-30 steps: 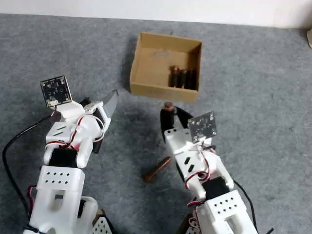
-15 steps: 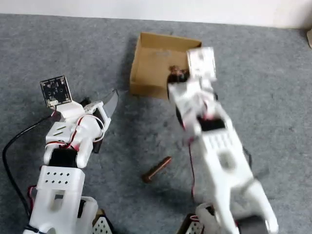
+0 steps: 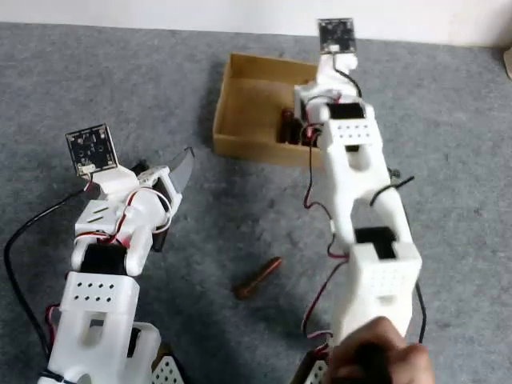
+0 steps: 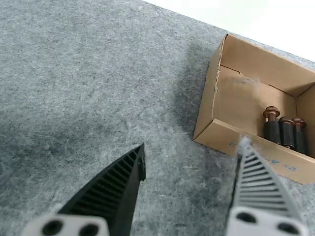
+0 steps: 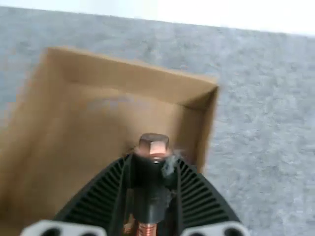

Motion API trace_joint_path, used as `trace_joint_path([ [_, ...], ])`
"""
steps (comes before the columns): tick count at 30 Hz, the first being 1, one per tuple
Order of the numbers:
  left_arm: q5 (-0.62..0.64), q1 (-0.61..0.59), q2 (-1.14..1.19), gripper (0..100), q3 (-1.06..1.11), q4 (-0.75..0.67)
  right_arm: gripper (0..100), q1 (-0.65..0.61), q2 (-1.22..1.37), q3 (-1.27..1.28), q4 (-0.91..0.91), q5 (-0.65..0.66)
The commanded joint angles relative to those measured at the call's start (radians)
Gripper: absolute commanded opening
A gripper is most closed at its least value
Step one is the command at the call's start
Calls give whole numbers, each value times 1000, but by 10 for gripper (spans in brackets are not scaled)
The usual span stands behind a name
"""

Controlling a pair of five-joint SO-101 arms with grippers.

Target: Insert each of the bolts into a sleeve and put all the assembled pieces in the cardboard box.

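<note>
Your right gripper (image 5: 151, 163) clamped on black sleeve with copper hex bolt (image 5: 153, 146), upright over brown cardboard box (image 5: 123, 81). Other sleeved bolts (image 4: 283, 132) side by side inside box. Your left gripper (image 4: 192, 144) spread wide above grey felt counter (image 3: 448, 160). Loose copper bolt (image 3: 258, 278) lies on counter between arms.

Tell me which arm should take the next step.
Right, probably: the right gripper is shut on an assembled piece above the cardboard box, ready to drop it in. The left gripper is open and empty, outside it.
</note>
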Motion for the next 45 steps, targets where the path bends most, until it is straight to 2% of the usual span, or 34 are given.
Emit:
trace_joint_path([
  [1, 2, -8, 4, 288, -58, -2, 5, 7, 74, -119, 2, 12],
  [12, 2, -8, 4, 288, -58, -2, 11, 10, 306, -275, 2, 12],
  [14, 2, -8, 4, 288, -58, -2, 53, 10, 311, -286, 2, 12],
  [16, 2, -8, 4, 290, -58, -2, 147, 10, 308, -288, 18, 12],
  [19, 2, -8, 4, 290, -58, -2, 303, 8, 306, -292, 104, 12],
  [21, 2, -8, 4, 291, -58, -2, 358, 8, 305, -315, 153, 12],
  [30, 2, -8, 4, 291, -58, -2, 364, 8, 306, -595, 487, 5],
  [36, 2, -8, 4, 291, -58, -2, 364, 1, 306, -1000, 878, 3],
  [40, 2, -8, 4, 291, -58, -2, 364, -47, 309, -1307, 1133, 6],
  [42, 2, -8, 4, 291, -58, -2, 364, -62, 305, -1388, 1132, 11],
  [45, 2, -8, 4, 290, -58, -2, 364, -27, 291, -1331, 1132, 57],
])
